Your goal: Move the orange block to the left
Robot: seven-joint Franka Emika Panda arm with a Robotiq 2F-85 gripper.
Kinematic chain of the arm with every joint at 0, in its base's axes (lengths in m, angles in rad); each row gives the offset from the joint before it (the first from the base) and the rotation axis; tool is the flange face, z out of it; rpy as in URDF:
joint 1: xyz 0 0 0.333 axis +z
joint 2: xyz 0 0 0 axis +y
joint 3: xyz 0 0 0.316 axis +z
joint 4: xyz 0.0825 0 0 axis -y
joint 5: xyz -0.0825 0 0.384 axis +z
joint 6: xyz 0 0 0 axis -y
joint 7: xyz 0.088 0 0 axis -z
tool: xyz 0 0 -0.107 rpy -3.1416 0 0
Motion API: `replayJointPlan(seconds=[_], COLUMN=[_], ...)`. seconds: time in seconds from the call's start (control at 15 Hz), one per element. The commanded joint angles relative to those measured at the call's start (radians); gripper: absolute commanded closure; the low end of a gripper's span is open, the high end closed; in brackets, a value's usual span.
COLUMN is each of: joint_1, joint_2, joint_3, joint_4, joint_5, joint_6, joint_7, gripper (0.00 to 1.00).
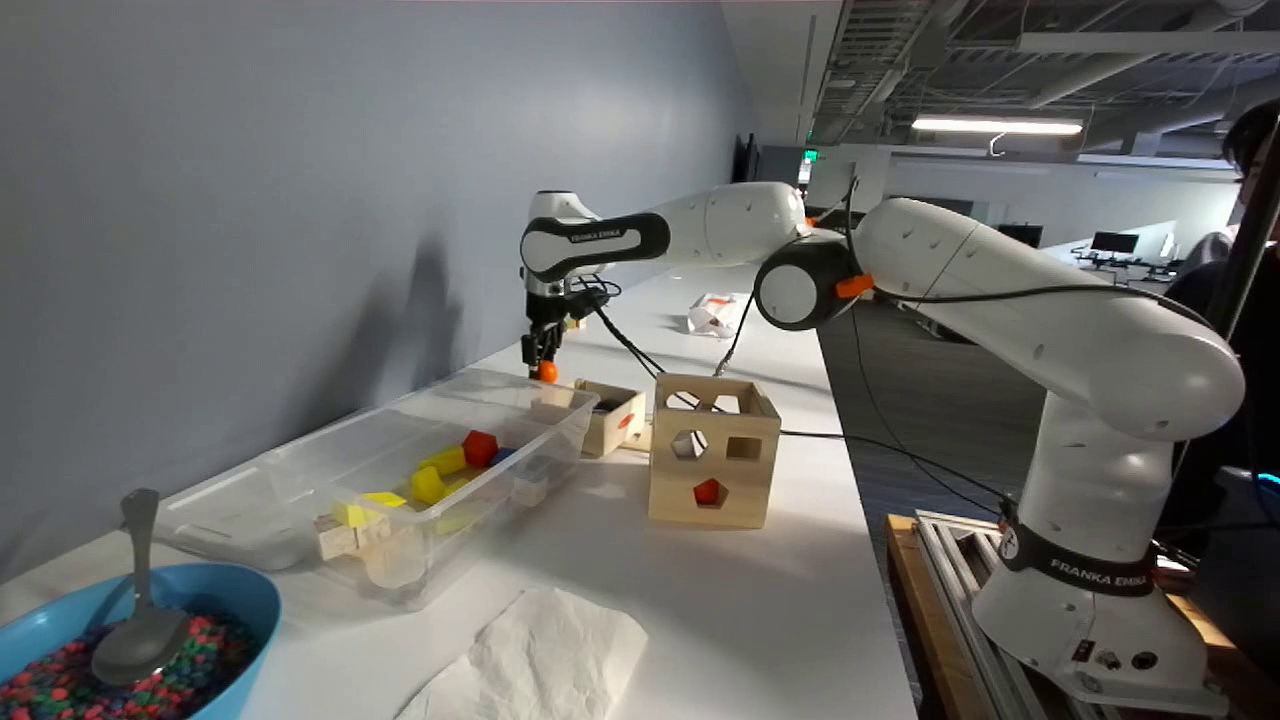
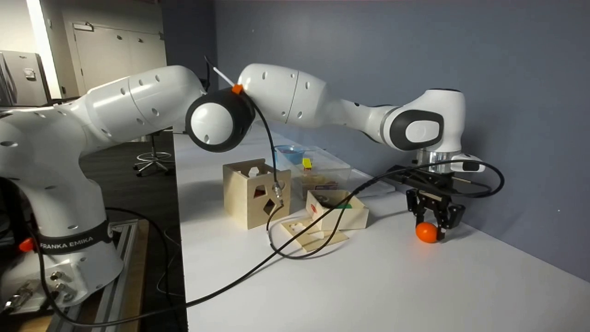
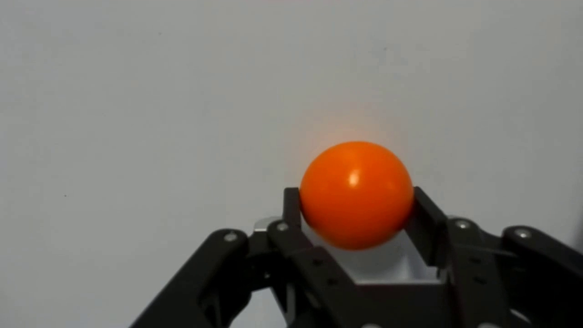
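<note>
Over near the plain blue-grey wall (image 2: 392, 55), the black two-fingered gripper (image 3: 355, 199) had its fingers (image 3: 292, 207) partway apart, pinching a glossy orange ball (image 2: 426, 233) from both sides. The ball was down low at the smooth white table (image 2: 368, 286), apart from the small pale wooden box (image 2: 354, 218), but honestly couldn't tell if it was touching.

Tabletop (image 2: 392, 286): free passage before orange ball (image 2: 426, 233) in an exterior view
Wall (image 2: 521, 138): barrier — behind ball
Open box (image 2: 355, 219): obstacle — ball's left, same view
</note>
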Motion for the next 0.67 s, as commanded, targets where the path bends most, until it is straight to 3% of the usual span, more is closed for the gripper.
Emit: replayJointPlan(seconds=[0.0,0.33,0.6], joint_1=[0.001,0.081,0.178], joint_2=[-0.053,-0.164,-0.223], joint_3=[0.026,0.033,0.067], joint_4=[-0.017,-0.019,-0.039], joint_5=[0.019,-0.034,-0.015], joint_6=[-0.028,-0.021,-0.135], joint_7=[-0.025,-0.18,-0.285], gripper=[0.67,0.67,0.67])
